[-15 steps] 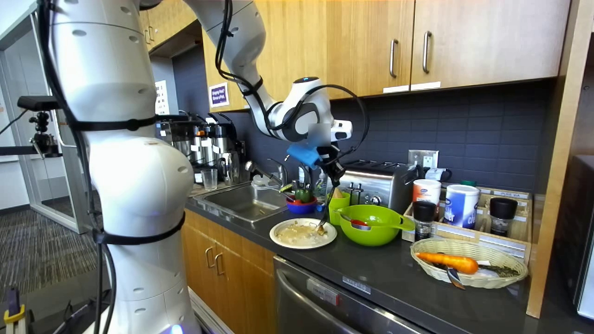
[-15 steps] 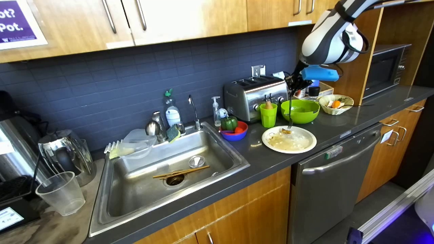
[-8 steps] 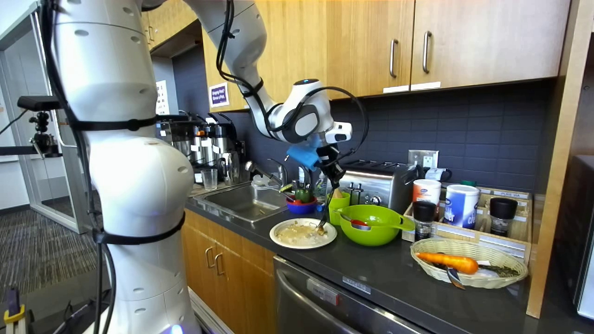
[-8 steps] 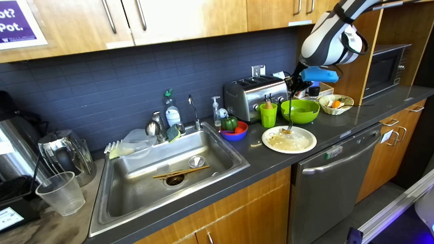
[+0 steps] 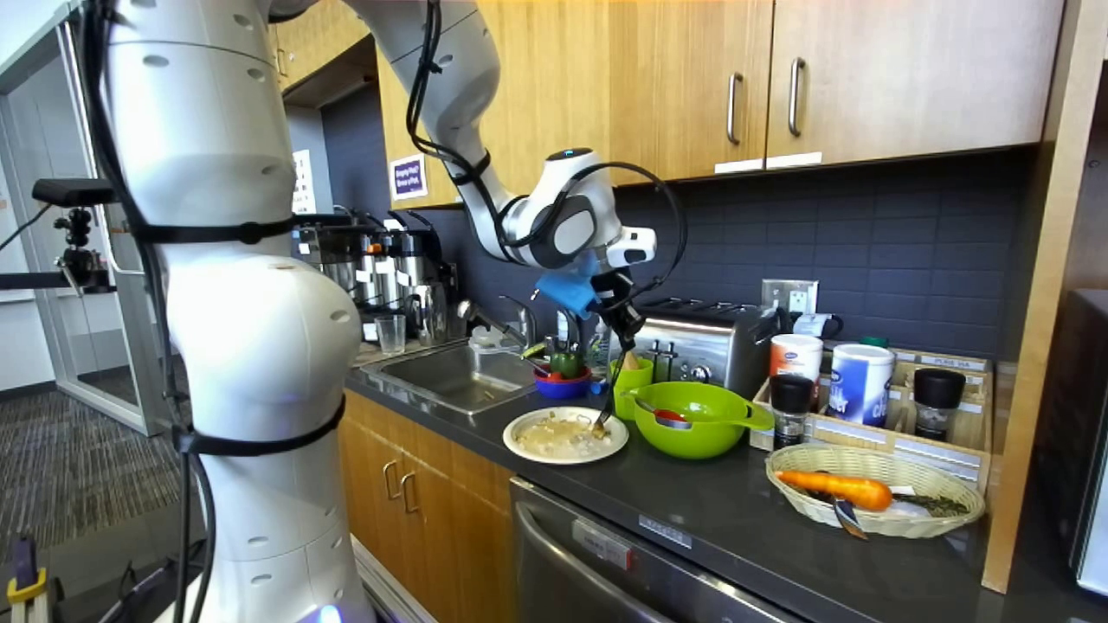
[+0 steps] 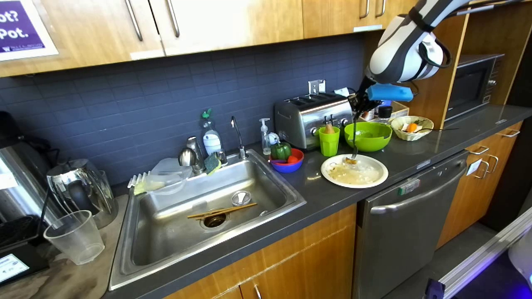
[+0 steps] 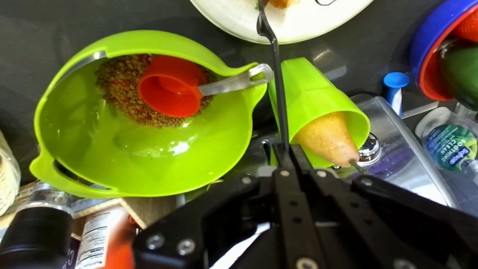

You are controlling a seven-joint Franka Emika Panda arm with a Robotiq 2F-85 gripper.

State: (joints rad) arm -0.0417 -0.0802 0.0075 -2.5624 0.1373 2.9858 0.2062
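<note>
Remote station. Tool point(image 7: 289, 151) is pinching a dark fork point(image 7: 278, 74), jaws pressed together on the handle end. Fork points down, near vertical in an exterior view, its head running out of the top of my wrist view. Low end is over the white plate point(image 7: 235, 15), right at a brown lump of food point(image 6: 350, 161) on the side nearest the green cup point(image 7: 328, 97). Whether the tines touch the lump, I cannot tell. Pale leftovers point(image 6: 351, 175) smear much of the plate.

Plate sits flat on the dark table point(image 5: 736, 493). Cup stands just beyond it, a pear point(image 7: 325, 138) poking out, stem end up. Beside the cup, a green bowl point(image 7: 130, 168): I see brown lentil-like grains point(image 7: 123, 87) with a red scoop point(image 7: 170, 93) lying in them, its handle across the spout. Toaster point(image 6: 293, 126) behind both.

Past the bowl, a basket point(image 5: 917, 524) with a carrot point(image 5: 835, 490). Toward the sink point(image 6: 162, 232), a blue bowl point(image 6: 289, 167), red inside, holds a green pepper point(image 6: 281, 151). Chopsticks point(image 6: 227, 211) lie in the sink basin.
</note>
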